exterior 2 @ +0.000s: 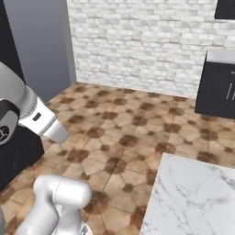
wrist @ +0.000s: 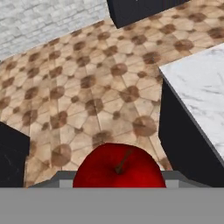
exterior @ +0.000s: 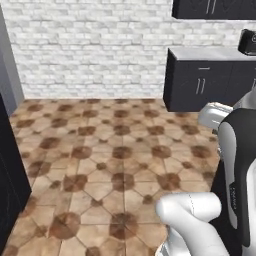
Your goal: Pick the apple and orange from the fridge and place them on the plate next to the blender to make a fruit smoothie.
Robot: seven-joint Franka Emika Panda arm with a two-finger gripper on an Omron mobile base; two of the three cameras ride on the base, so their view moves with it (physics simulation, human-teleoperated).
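The apple [wrist: 118,168], a glossy red ball with a short stem, sits right at the bottom of the hand view. My gripper [wrist: 119,180] is shut on it, and the fingertips show on either side of the apple. It hangs above the tiled floor, beside a marble-topped counter [wrist: 199,87]. The fridge shows as a tall grey side wall [exterior 2: 41,46] at the left, with its dark grey door [exterior: 10,185] along the left edge of the left base view. The orange and the plate are out of view. Whether the black thing [exterior: 247,42] cut off at the far right is the blender, I cannot tell.
A brown patterned tile floor [exterior: 110,150] spreads ahead to a white brick wall [exterior: 90,45]. Dark drawer cabinets [exterior: 200,85] with silver handles stand at the back right. The marble counter [exterior 2: 193,197] lies close at the right, over a dark base.
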